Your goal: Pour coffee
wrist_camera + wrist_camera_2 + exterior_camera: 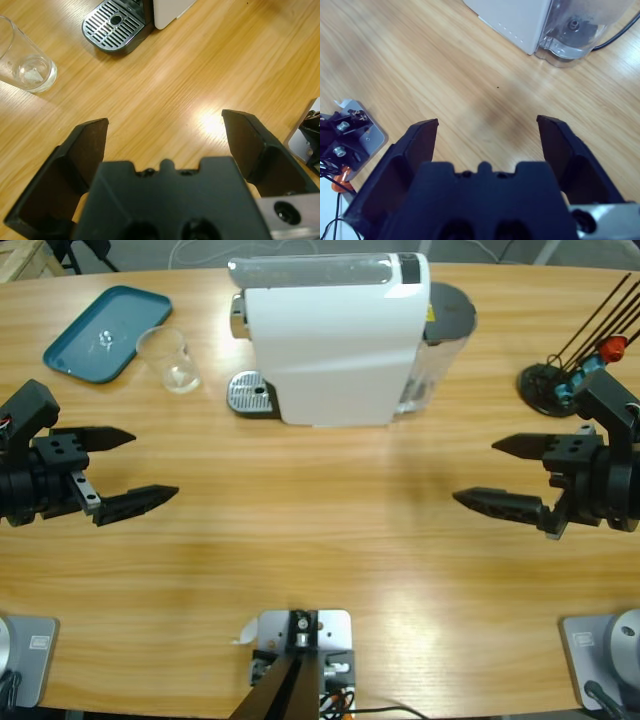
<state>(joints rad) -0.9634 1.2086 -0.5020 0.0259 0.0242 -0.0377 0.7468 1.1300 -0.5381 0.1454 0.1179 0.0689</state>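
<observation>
Currently, 2 grippers idle over bare tabletop (320, 530), nothing held.

Item 1: left gripper (125, 468), left edge of the high view, jaws spread wide apart, pointing toward the middle. Its wrist view shows the tumbler at upper left and the drip grille at top centre.

Item 2: right gripper (505, 475), right edge of the high view, jaws likewise wide apart and empty.

Item 3: clear glass tumbler (170, 359), upright, upper left of the high view, just beside a teal tray (85, 350) and left of the drip grille (250, 393). Not under the spout.

Item 4: the coffee (32, 74), none to be seen in the tumbler in the left wrist view.

Item 5: white coffee machine (335, 335), top centre, with a clear water tank (572, 30) at its right side.

Item 6: black stand with rods (565, 365), upper right, well apart from the work.

Handling note, a judgement: the left gripper is the nearer to the tumbler. Approach level with the tabletop, bracket the glass low on its wall, close gently and keep it upright in transit, since thin glass slips.
</observation>
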